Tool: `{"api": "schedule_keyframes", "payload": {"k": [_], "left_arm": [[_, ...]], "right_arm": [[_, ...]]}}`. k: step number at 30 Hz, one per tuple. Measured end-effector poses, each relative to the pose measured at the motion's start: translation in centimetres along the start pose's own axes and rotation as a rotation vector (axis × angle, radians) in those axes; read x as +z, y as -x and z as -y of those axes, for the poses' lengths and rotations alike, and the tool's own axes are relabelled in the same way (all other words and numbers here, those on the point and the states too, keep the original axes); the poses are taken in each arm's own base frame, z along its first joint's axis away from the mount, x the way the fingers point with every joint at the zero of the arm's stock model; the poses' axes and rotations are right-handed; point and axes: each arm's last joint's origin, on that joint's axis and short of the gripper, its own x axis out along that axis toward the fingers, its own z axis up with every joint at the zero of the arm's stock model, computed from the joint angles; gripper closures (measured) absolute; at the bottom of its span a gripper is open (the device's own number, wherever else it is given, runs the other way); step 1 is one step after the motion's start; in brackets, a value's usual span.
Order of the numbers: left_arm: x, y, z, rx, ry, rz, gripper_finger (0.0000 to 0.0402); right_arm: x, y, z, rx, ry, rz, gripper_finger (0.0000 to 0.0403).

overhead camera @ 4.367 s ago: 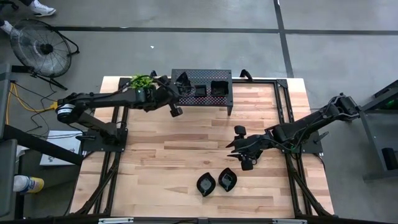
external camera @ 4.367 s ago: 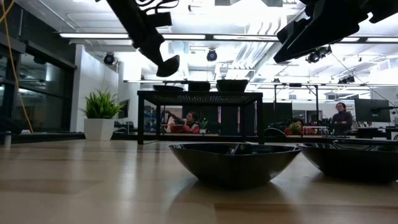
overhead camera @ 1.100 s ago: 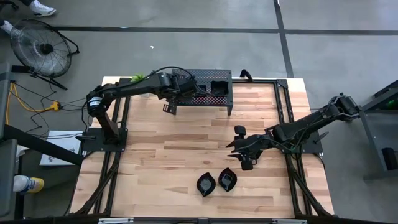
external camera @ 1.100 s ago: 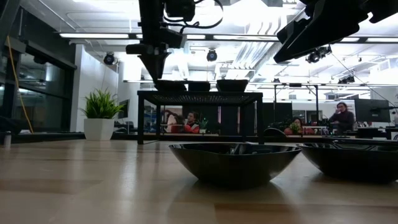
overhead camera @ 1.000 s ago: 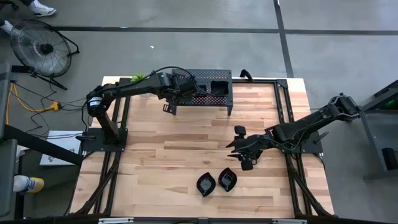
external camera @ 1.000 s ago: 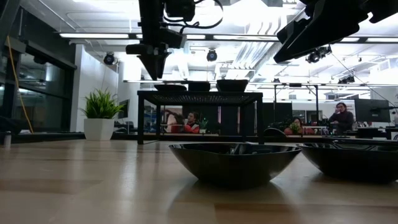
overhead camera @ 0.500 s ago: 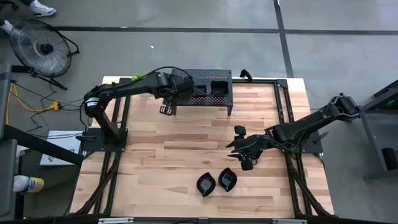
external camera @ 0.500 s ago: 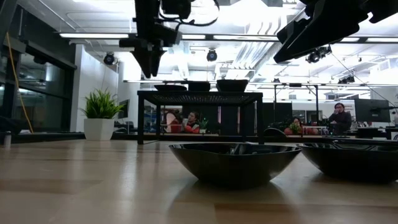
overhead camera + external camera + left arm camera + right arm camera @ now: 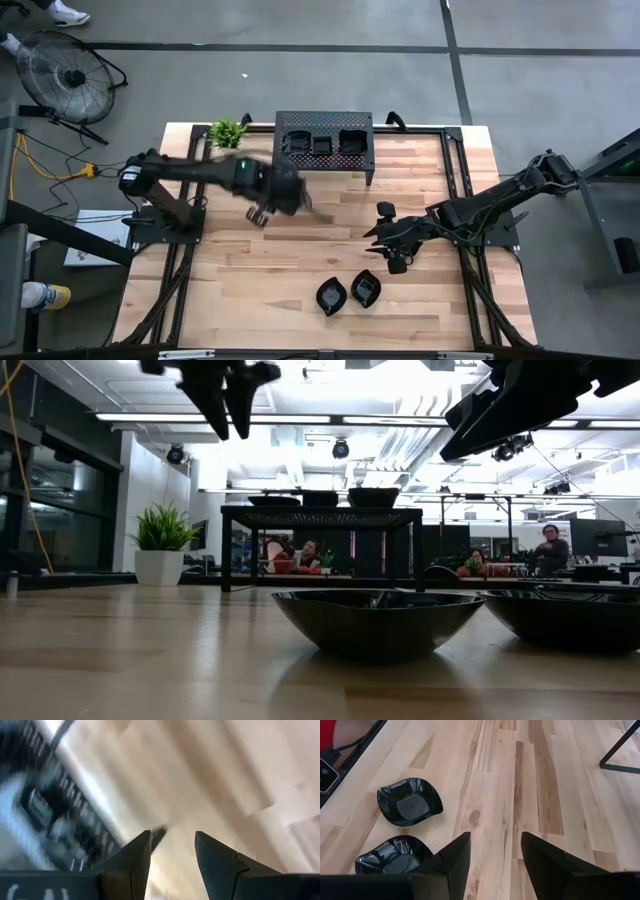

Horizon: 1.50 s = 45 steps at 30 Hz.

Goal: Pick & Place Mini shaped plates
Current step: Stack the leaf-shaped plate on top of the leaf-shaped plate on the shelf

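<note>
Two glossy black mini shaped plates (image 9: 331,296) (image 9: 366,288) rest on their bases on the wooden table near its front edge. They also show in the right wrist view as plates (image 9: 410,802) (image 9: 395,855). Three more plates (image 9: 296,143) (image 9: 322,146) (image 9: 352,141) sit on top of the black perforated stand (image 9: 323,120) at the far edge. My left gripper (image 9: 258,214) (image 9: 172,840) hangs open and empty above the table, left of and nearer than the stand. My right gripper (image 9: 376,240) (image 9: 495,837) stands open and empty above the table, beyond the two near plates.
A small potted plant (image 9: 228,131) stands at the table's far left corner beside the stand. Bare wood lies between the stand and the two near plates. A fan (image 9: 62,78) stands on the floor off the table's far left.
My left gripper has left the spot over the stand's left end. It has kept its height and swung fast toward the table's near and left side, turning as it went. It carries nothing. The plates on the stand have stayed put.
</note>
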Motion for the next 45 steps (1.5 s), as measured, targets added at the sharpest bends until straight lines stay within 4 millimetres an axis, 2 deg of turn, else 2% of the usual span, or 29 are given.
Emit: {"api": "schedule_keyframes", "payload": {"k": [5, 10, 16, 21, 26, 33, 45], "left_arm": [[3.1, -0.3, 4.6, -0.019, -0.190, 0.143, 0.0253], [5.8, -0.6, 8.7, -0.037, -0.294, 0.345, 0.0253], [7.5, -0.6, 13.1, -0.013, -0.369, 0.498, 0.0253], [9.1, -2.0, 16.0, 0.025, -0.415, 0.548, 0.0253], [11.3, -4.7, 17.4, 0.032, -0.416, 0.560, 0.0253], [13.3, -7.7, 17.5, -0.064, -0.427, 0.648, 0.0253], [15.2, -9.5, 18.5, -0.141, -0.500, 0.812, 0.0253]], "right_arm": [[0.0, 0.0, 0.0, 0.000, 0.000, 0.000, 0.0233], [0.0, 0.0, 0.0, 0.000, 0.000, 0.000, 0.0233], [0.0, 0.0, 0.0, 0.000, 0.000, 0.000, 0.0233], [0.0, 0.0, 0.0, 0.000, 0.000, 0.000, 0.0233], [0.0, 0.0, 0.0, 0.000, -0.001, 0.002, 0.0233], [0.2, 0.0, 0.0, 0.001, -0.003, 0.015, 0.0233], [0.5, 0.0, -0.1, 0.005, -0.010, 0.053, 0.0233]]}}
